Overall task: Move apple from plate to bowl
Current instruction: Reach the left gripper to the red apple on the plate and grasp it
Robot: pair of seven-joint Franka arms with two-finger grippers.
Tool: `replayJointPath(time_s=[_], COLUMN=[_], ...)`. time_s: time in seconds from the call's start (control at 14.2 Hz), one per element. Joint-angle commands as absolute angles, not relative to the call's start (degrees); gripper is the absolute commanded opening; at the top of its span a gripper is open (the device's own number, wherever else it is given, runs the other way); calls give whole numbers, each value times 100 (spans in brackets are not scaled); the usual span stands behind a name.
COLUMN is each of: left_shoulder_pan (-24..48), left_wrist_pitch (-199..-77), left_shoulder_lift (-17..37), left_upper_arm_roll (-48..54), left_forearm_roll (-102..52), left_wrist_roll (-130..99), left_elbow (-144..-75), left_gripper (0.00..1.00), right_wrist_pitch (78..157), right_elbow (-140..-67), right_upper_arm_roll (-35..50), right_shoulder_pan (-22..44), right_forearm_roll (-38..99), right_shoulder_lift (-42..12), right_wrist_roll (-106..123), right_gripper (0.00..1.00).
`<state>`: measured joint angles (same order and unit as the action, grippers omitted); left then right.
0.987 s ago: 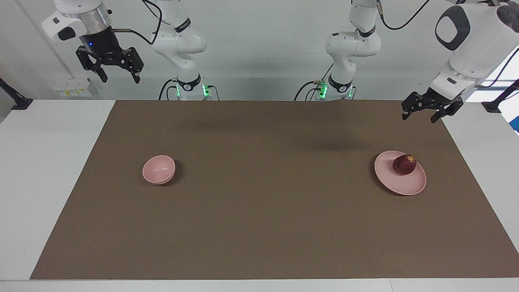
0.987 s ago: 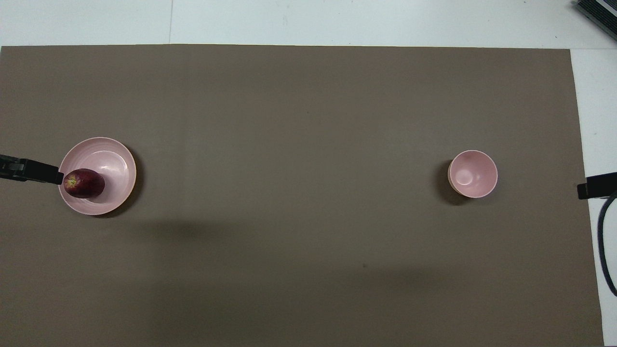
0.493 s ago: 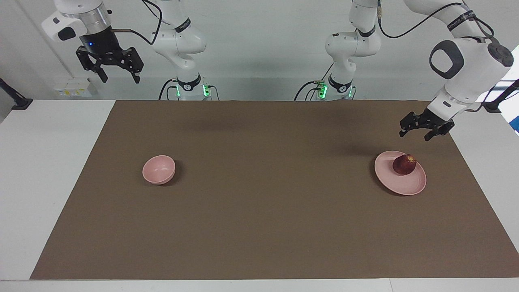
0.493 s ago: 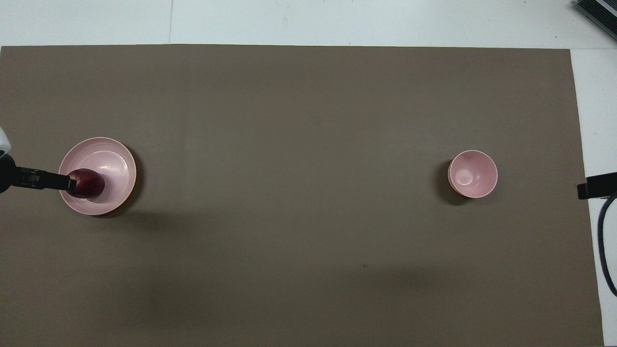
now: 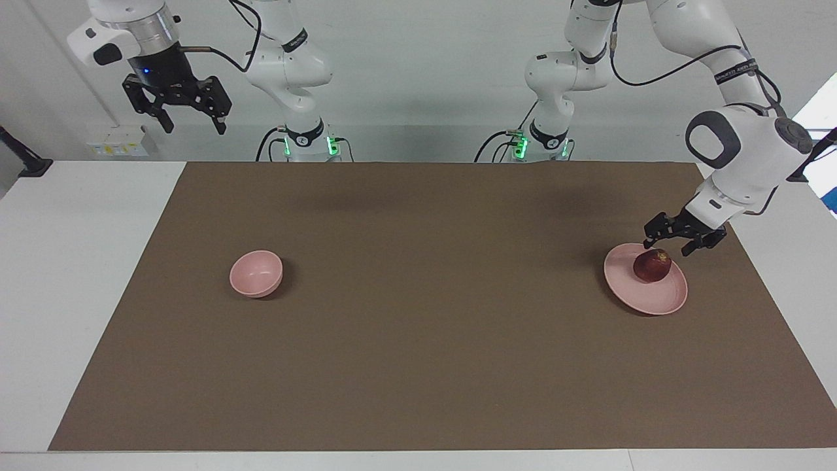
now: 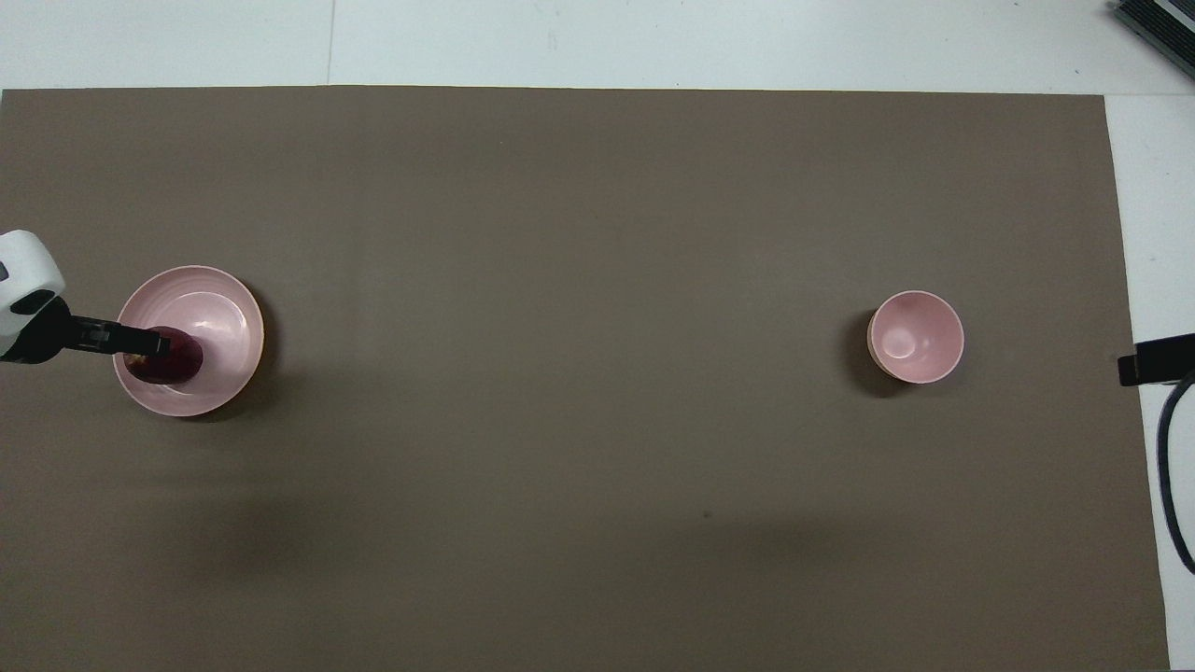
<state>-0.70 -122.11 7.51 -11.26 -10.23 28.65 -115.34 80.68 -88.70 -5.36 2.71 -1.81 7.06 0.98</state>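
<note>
The dark red apple (image 5: 652,267) lies on the pale pink plate (image 5: 644,297) toward the left arm's end of the table, on the side of the plate nearer the robots. My left gripper (image 5: 667,248) is open just above the apple, one finger on each side of its top. In the overhead view the left gripper (image 6: 154,347) covers part of the apple (image 6: 179,362) on the plate (image 6: 224,303). The small pink bowl (image 5: 256,273) stands empty toward the right arm's end; it also shows in the overhead view (image 6: 915,336). My right gripper (image 5: 189,124) waits open, raised high.
A brown mat (image 5: 418,366) covers most of the white table (image 5: 78,261). A black cable (image 6: 1172,485) hangs at the right arm's end of the table. A dark object (image 6: 1162,28) sits at the corner farthest from the robots.
My left gripper has come down and moved in over the plate, from high above the mat's edge to just above the apple. The right arm, apple, plate and bowl have not moved.
</note>
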Motion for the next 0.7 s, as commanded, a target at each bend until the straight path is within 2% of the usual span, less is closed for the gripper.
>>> replayJointPath(time_s=[0.0,0.49,0.63], left_shoulder_pan=[-132,-193,-150], left_wrist_pitch=[-12699,-13174,-13324], left_shoulder_lift=[826,1010,1037], left_upper_arm_roll=[-1090,-1081,-1081], left_forearm_roll=[-1230,-1266,-1353], left_wrist_roll=[3067,3199,3199], left_elbow=[-11829,-12085,-12076], left_gripper=[100,100,96], right_wrist_pitch=[8191,8191,8191], right_elbow=[-9053,-9053,-9053], right_upper_arm_roll=[-519,-519,-519], right_shoulder_pan=[246,246,246], right_forearm_roll=[-97,-97,-97], right_shoulder_lift=[844,844,844], right_wrist_roll=[176,176,176], right_gripper=[100,100,100])
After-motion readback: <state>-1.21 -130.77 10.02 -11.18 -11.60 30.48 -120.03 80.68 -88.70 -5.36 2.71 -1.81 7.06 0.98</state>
